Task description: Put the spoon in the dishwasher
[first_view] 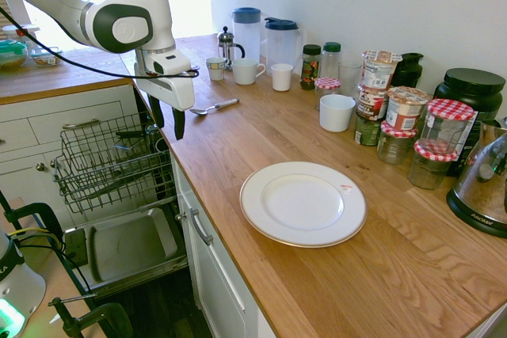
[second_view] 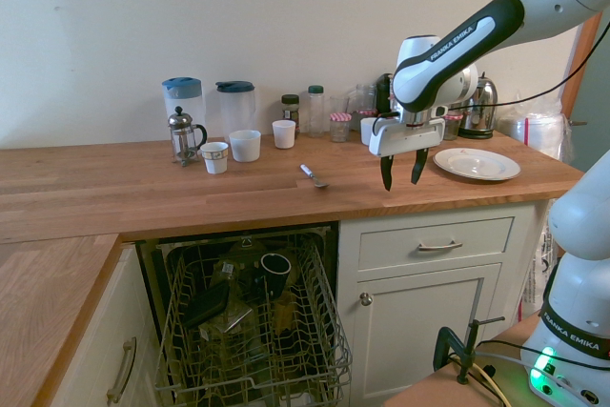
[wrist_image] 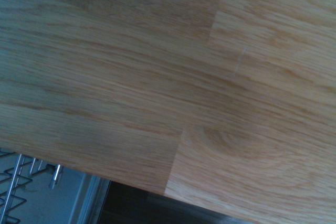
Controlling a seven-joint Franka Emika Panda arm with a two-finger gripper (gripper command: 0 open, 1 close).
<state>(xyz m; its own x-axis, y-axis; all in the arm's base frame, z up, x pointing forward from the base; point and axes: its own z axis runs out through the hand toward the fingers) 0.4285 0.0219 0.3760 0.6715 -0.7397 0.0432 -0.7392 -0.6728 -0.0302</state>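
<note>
We are looking at the dishwasher (second_view: 250, 326) standing open under the counter (second_view: 143, 188), its dark wire rack (first_view: 111, 164) pulled out and its steel-lined door (first_view: 127, 244) lying dropped down below it. The rack is carrying a dark cup (second_view: 275, 269) and a few dark items that we cannot make out clearly. At the back edge of the counter, two clear jugs with blue lids (second_view: 181, 102) are standing beside a small French press (second_view: 184, 135), with three white cups (second_view: 245, 145) in front of them. We cannot tell what any of them is holding. Farther along the back edge, jars with red-checked lids (first_view: 447, 120) are crowding together, and a white plate (first_view: 303, 203) is sitting bare near the front edge.

The spoon (first_view: 212, 107) is lying flat on the counter, between the cups and the front edge, just above the open rack. The pincer (second_view: 402, 171) is hanging over the front edge, pointing straight down, near the spoon but apart from it and raised above the wood. Its two dark fingers (second_view: 386, 173) are standing well apart, gripping nothing and touching nothing. The wrist view is showing only wood grain and a corner of the rack.
</note>
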